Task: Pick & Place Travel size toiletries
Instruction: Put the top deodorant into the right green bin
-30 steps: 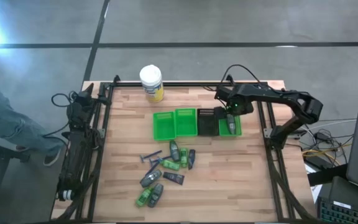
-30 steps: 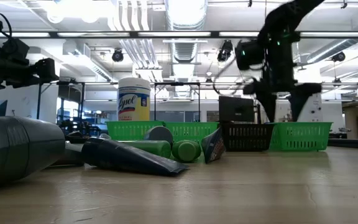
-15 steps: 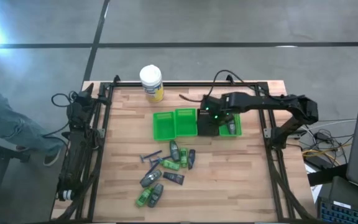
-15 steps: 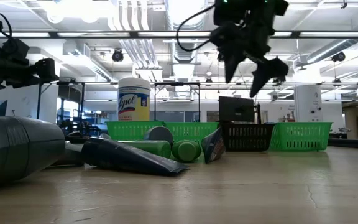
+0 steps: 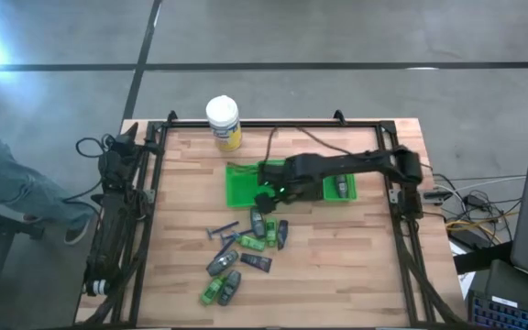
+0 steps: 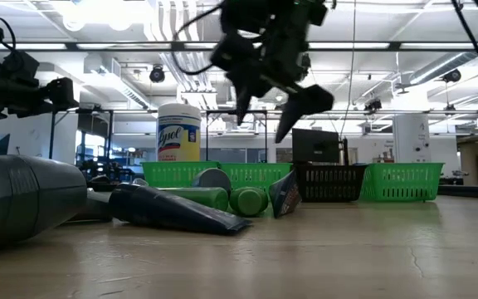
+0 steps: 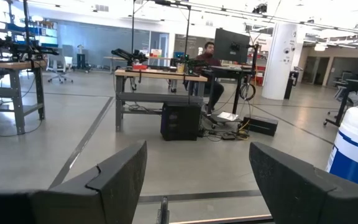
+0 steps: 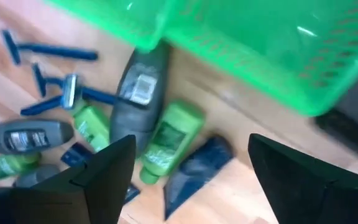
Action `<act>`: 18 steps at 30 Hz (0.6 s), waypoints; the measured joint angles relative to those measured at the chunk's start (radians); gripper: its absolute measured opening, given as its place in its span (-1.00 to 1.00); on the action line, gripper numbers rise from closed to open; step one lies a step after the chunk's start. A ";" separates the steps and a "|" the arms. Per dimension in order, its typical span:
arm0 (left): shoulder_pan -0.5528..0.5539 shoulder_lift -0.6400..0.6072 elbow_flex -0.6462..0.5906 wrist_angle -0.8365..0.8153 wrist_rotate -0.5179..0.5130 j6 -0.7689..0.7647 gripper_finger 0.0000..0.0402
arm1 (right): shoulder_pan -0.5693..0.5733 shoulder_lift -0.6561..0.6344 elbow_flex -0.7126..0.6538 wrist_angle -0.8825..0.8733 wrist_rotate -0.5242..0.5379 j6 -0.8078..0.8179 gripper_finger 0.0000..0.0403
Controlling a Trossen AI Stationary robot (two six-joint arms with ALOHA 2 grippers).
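Note:
The toiletries lie in a loose pile (image 5: 246, 243) on the wooden table: dark grey tubes (image 8: 142, 93), green little bottles (image 8: 166, 143) and blue razors (image 8: 55, 87). One dark tube (image 5: 342, 188) lies in the rightmost green tray. My right gripper (image 5: 267, 195) is open and empty. It hangs well above the table (image 6: 270, 104) over the near edge of the green trays, just beyond the pile; its own view (image 8: 191, 180) looks down on the pile. My left gripper (image 7: 197, 186) is open and empty, parked at the table's left edge (image 5: 125, 142).
Two green trays (image 5: 246, 183), a black tray (image 5: 302, 188) and another green tray (image 5: 348, 194) stand in a row behind the pile. A white-lidded jar (image 5: 223, 121) stands at the far edge. Bare wood lies to the right of the pile and near the front edge.
My right gripper has swung from above the rightmost green tray toward the table's left and near edges, across the trays, to above the far side of the pile. It has stayed open and high. The tube stays in the rightmost tray.

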 joint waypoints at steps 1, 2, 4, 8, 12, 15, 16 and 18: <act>0.000 0.000 0.000 0.000 0.000 0.000 0.44 | 0.009 0.025 0.027 -0.015 0.000 0.002 0.57; 0.000 0.000 0.000 0.000 0.000 0.000 0.44 | 0.015 0.044 0.050 -0.030 0.000 0.004 0.60; 0.000 0.000 0.000 0.000 0.000 0.000 0.44 | 0.026 0.079 0.096 -0.058 0.001 0.004 0.65; -0.004 0.000 0.000 0.000 0.000 0.000 0.44 | 0.036 0.114 0.168 -0.069 0.021 0.018 0.74; -0.004 0.000 0.000 0.000 0.000 0.000 0.44 | 0.047 0.174 0.230 -0.067 0.023 0.024 0.79; -0.004 0.000 0.000 0.000 0.000 0.000 0.44 | 0.057 0.233 0.279 -0.066 0.023 0.005 0.77; -0.004 0.000 0.000 0.000 0.000 0.000 0.44 | 0.059 0.248 0.297 -0.071 0.022 -0.002 0.76; -0.004 0.000 0.000 0.000 0.000 0.000 0.44 | 0.060 0.265 0.328 -0.086 0.025 -0.013 0.72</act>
